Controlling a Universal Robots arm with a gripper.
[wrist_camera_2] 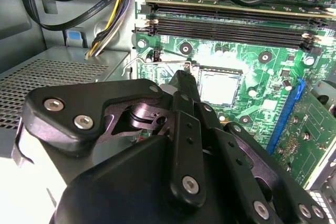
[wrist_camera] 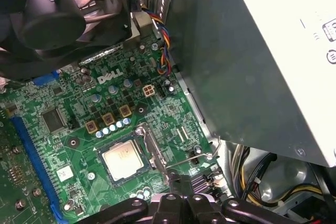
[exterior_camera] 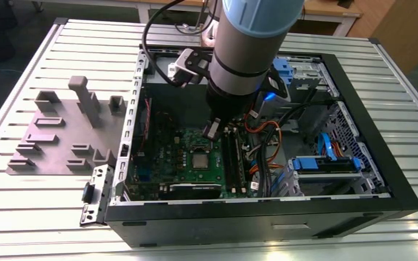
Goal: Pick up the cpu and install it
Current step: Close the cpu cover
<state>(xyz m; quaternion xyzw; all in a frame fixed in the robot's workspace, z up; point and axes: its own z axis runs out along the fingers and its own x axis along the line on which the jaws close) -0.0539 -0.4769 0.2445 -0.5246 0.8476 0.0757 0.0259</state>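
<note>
Gripper (exterior_camera: 213, 130): it is hanging inside the open computer case (exterior_camera: 267, 215), pointing down at the green motherboard (wrist_camera: 79, 145). In the second wrist view the fingers (wrist_camera_2: 184, 95) are lying drawn together into one narrow point, and nothing is showing between them. The tool is carrying nothing.

Cpu (wrist_camera: 125, 160): it is sitting flat in its socket on the motherboard, a little ahead of and below the fingertips, and it is not touching them. Its silver top is showing fully uncovered in the first wrist view.

Socket frame (wrist_camera: 151, 146): the silver metal piece is lying along the edge of the cpu that faces the gripper, between chip and fingertips. It is not covering the chip.

Wire lever (wrist_camera: 191, 156): it is running across the board just ahead of the fingertips. Whether the tips are touching it cannot be told.

Memory slots (wrist_camera_2: 226, 24): the long black rows are lying beside the cpu, close to the tips.

Power supply box (wrist_camera: 252, 51): the gray box is standing close alongside the arm, above board level.

Fan (wrist_camera: 47, 14): the black fan is sitting past the cpu, away from the tool.

Gray fixture tray (exterior_camera: 56, 141): it is resting on the slatted table (exterior_camera: 20, 217) outside the case, well apart from the gripper, towards the exterior view's left.
</note>
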